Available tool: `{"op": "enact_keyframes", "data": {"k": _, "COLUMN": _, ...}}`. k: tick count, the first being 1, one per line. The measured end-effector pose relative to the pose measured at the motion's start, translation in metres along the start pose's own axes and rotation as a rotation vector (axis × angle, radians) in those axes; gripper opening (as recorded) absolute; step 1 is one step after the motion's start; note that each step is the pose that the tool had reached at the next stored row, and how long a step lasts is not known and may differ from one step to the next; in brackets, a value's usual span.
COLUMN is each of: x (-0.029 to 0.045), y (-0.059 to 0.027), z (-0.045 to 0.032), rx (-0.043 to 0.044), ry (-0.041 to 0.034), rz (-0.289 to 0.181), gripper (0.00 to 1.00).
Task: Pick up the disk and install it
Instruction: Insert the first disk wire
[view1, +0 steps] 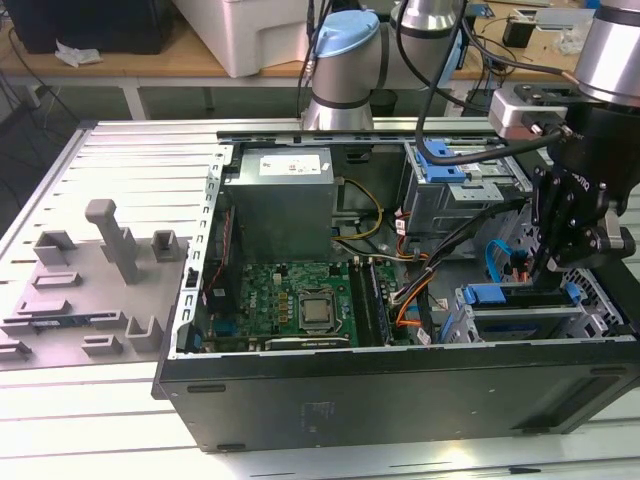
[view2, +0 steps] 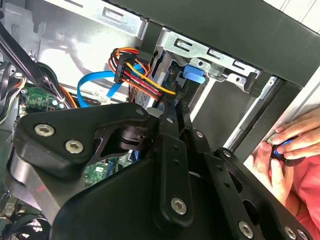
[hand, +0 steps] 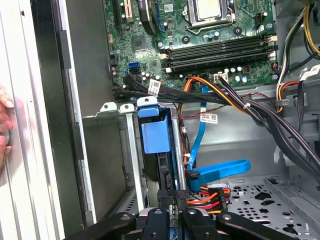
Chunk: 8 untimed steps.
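I'm looking at a slatted aluminium table (view1: 120, 160) with an open black case (view1: 400, 400) lying on it. A grey moulded fixture (view1: 100, 280) sits toward the exterior view's left. Behind the table stands a wooden bench (view1: 150, 62) with a white box (view1: 250, 30) on it.

Inside the case I see the green motherboard (view1: 300, 300) and a grey power supply (view1: 280, 200) further back. A silver cage (view1: 520, 325) sits in the lower right corner of the exterior view.

The disk (view1: 497, 295) stands on edge in that cage. Its long axis runs along the case's near wall, from the exterior view's left to its right. In the first wrist view its blue carrier end (hand: 156, 139) points toward the motherboard. A blue data cable (hand: 220, 170) loops just beside it, and orange and red power leads (hand: 210, 197) lie near the fingers.

The gripper (view1: 552, 262) hangs straight over the cage. As far as I can make out, its fingers (view2: 175, 115) are drawn close together and pinch the disk's upper edge.

In the second wrist view a person's hand (view2: 285, 150) rests outside the case wall at the right of the frame.

The power supply carries a white label (view1: 295, 163) and one cable a white tag (hand: 210, 118). I can't read the print on either.
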<state>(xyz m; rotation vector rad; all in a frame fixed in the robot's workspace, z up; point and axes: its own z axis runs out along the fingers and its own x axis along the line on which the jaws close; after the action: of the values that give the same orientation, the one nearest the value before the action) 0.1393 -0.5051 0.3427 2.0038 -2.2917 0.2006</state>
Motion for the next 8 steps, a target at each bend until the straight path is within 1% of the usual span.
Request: {"op": "enact_keyframes", "data": {"k": 8, "x": 0.0002, "y": 0.0005, "z": 0.0002, "rx": 0.0001, "ry": -0.0001, "rz": 0.0, "gripper": 0.17}}
